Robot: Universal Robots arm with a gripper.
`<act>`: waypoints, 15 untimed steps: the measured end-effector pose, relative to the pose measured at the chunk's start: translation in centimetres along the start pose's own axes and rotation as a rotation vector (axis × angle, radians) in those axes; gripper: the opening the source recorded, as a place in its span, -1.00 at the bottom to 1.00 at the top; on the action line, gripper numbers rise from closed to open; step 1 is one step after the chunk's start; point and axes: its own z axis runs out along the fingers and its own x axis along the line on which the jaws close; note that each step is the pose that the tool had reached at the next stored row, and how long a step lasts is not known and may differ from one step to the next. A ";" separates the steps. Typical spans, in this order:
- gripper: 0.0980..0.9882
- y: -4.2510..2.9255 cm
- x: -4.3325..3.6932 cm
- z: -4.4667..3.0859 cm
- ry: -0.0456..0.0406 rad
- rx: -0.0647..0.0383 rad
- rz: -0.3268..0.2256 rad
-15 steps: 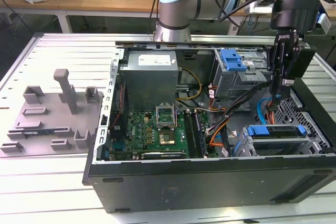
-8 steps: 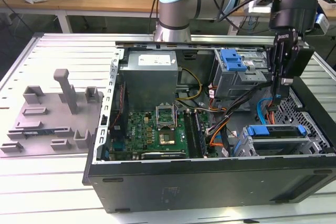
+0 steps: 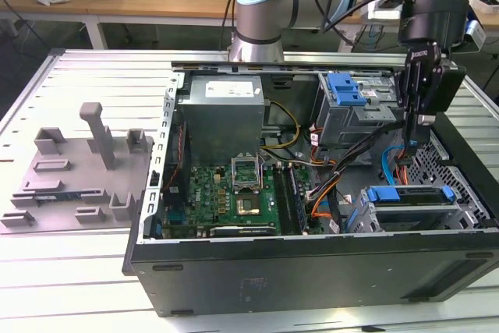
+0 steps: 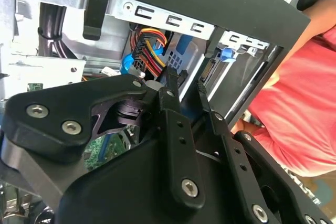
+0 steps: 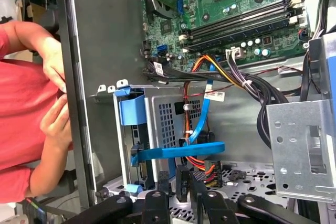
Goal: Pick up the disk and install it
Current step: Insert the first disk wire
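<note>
In the exterior view, an open computer case (image 3: 312,271) lies on its side on a slatted metal table (image 3: 101,76). The arm is at the exterior view's right. Its gripper (image 3: 415,144) hangs inside the case, above the cables just beside the drive cage (image 3: 366,216). The disk (image 3: 409,195) sits in this cage, in the corner of the case toward the exterior view's right. Its blue carrier shows along the top, with a tab at each end. The gripper is near the disk and does not touch it. The green motherboard (image 3: 234,193) and the grey power supply (image 3: 222,111) are well apart from the gripper, toward the exterior view's left. A grey fixture (image 3: 78,165) stands on the table beside the case.

In the second wrist view, the gripper (image 4: 186,80) has its two black fingers (image 4: 170,108) only a little apart. The narrow gap between them is free, and they hold nothing. Beyond them is a bundle of red, yellow and black wires (image 4: 149,38). A person's red shirt (image 4: 299,114) shows outside the case.

In the first wrist view, the gripper (image 5: 188,179) is beside the drive cage (image 5: 168,124). The disk (image 5: 131,111) is in the cage, and its blue carrier shows at the cage's mouth, close to the case wall. A blue cable (image 5: 202,124) runs along the side of the cage. The person's hands (image 5: 55,121) are just outside the case wall.
</note>
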 end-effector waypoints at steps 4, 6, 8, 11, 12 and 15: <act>-0.56 0.03 -0.26 0.13 0.0104 0.001 0.000; -0.56 0.07 -0.50 0.01 0.0184 0.002 0.000; -0.56 0.10 -0.67 -0.09 0.0273 0.003 0.001; -0.56 0.10 -0.69 -0.08 0.0301 0.004 0.001; -0.56 0.09 -0.70 -0.07 0.0302 0.004 0.001; -0.56 0.10 -0.78 0.04 0.0322 0.004 0.001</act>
